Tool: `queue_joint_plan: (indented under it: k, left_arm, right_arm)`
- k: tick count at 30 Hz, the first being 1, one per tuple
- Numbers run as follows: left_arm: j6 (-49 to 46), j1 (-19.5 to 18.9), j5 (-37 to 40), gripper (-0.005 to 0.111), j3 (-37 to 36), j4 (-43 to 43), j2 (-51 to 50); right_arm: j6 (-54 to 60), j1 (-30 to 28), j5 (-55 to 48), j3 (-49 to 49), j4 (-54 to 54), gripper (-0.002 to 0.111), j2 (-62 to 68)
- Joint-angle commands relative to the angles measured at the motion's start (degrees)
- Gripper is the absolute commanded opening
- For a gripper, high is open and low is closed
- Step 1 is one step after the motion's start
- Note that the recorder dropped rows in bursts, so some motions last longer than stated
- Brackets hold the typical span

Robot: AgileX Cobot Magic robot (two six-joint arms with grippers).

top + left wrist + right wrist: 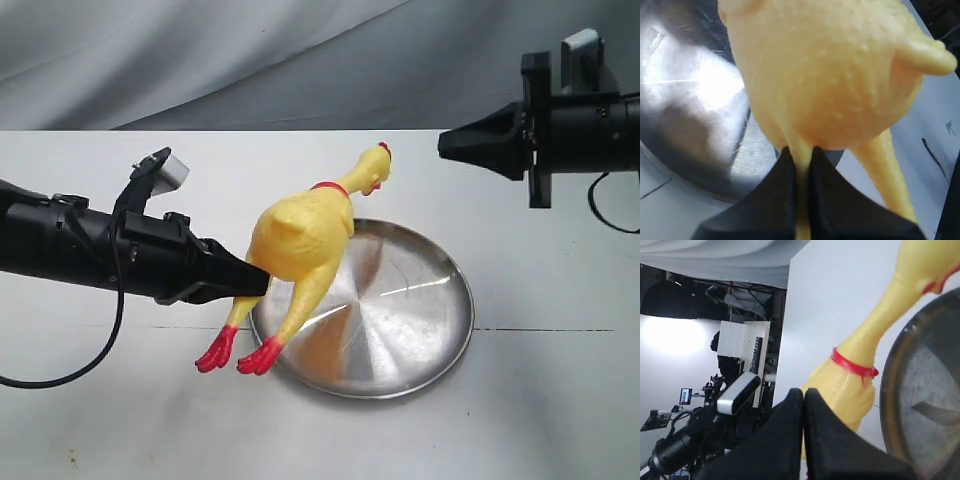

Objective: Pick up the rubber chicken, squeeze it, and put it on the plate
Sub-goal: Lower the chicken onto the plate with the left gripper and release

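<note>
Both arms are finished in matte black. The left arm [60, 245] is a cylindrical tube ending in a blocky wrist housing [160, 258]. The left gripper [262, 283] has two wedge-shaped black fingers [782, 200] tapering to a narrow tip. A silver-grey left camera module [170, 170] sits on a black bracket [138, 190], and a black left cable [95, 355] hangs in a loop. The right arm [600, 130] and right gripper [445, 146] are built alike, with a grey right camera module [583, 48] and a black right cable [605, 212].

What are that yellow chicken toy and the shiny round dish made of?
The yellow toy chicken with red feet looks like soft rubber or vinyl: it has matte, finely pimpled skin, apparently moulded in one piece. The round shiny plate seems to be polished steel, perhaps stainless: it shows mirror-like glare, fine scratches and the chicken's yellow reflection.
</note>
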State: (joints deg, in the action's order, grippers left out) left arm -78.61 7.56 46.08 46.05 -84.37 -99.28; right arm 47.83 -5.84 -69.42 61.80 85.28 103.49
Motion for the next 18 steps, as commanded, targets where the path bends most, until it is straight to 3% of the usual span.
queue_joint_plan:
  k: [1, 4, 18]
  left_arm:
    - [-2.4, 4.4, 1.0, 0.0, 2.9, -3.1, -4.0]
    - [-1.1, 8.7, -2.2, 0.0, 7.9, -2.7, -7.7]
    - [2.3, 8.4, -3.3, 0.0, 10.3, -0.5, -14.8]
  right_arm:
    - [1.0, -0.9, -0.5, 0.3, -0.7, 0.0, -6.2]
    - [0.1, -0.9, -0.5, 0.3, -3.5, 0.0, -10.4]
    - [-1.4, -0.7, -0.5, -2.4, -6.6, 0.0, -19.7]
